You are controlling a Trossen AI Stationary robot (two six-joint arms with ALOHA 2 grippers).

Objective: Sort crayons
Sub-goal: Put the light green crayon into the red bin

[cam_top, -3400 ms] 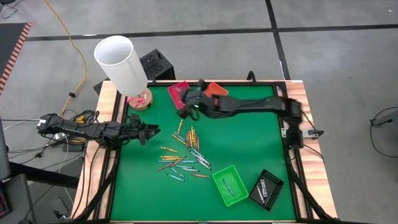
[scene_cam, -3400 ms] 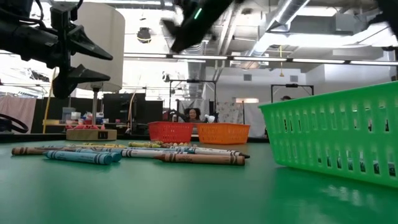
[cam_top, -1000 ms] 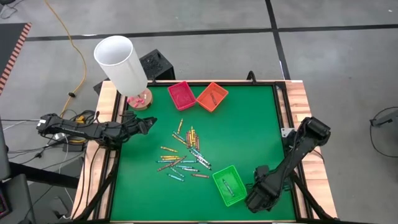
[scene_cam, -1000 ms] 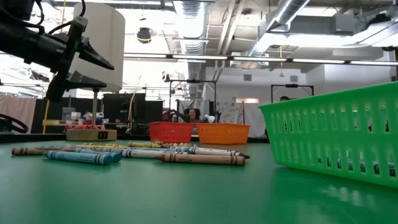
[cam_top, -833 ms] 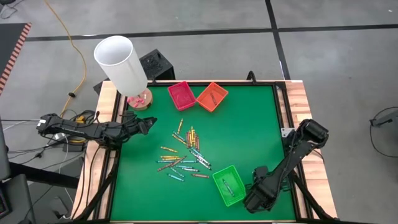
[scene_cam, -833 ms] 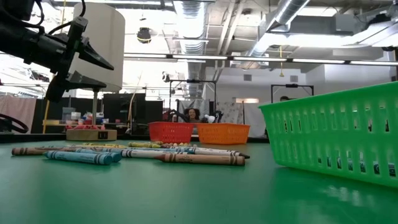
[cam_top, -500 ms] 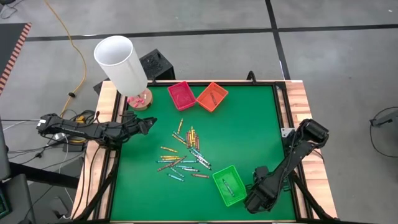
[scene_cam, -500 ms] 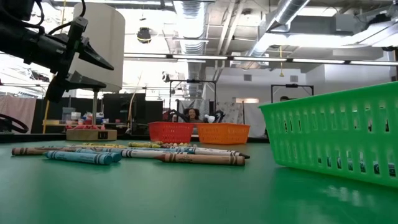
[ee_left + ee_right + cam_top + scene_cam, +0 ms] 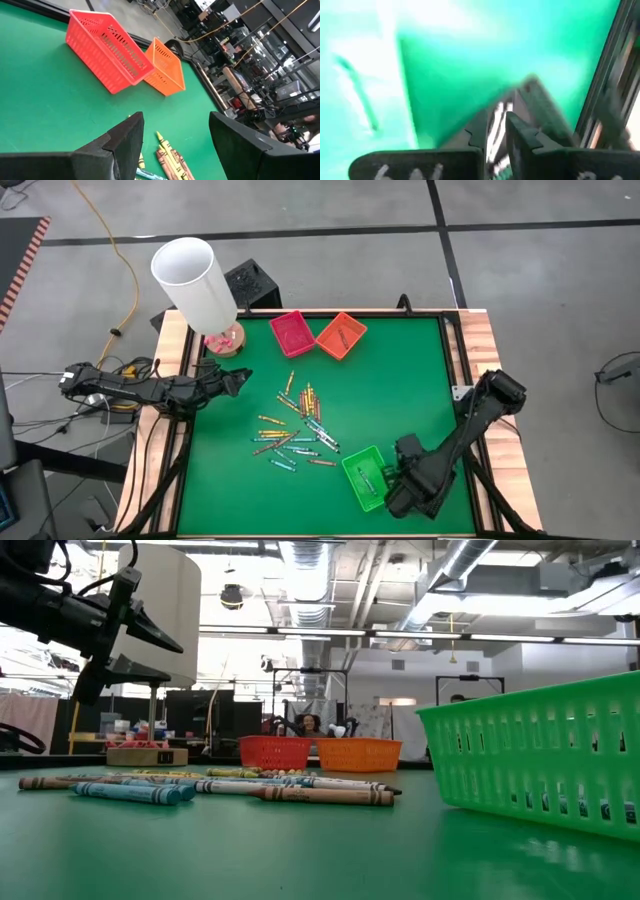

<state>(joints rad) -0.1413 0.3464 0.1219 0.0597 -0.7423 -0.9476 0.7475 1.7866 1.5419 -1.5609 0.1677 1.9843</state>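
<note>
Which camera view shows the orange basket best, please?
The high view: the orange basket shows whole, beside the red basket, with its inside visible. The left wrist view shows its perforated walls from the side. The low view shows it small and distant.

grey floor [image 9: 520, 270] (black lines), ceiling ducts [image 9: 460, 560]

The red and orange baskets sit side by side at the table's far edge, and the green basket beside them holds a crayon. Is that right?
Not quite. The high view shows the green basket at the near edge, far from the red basket and orange basket. Those two do sit side by side at the far edge, and the green one does hold a crayon.
</note>
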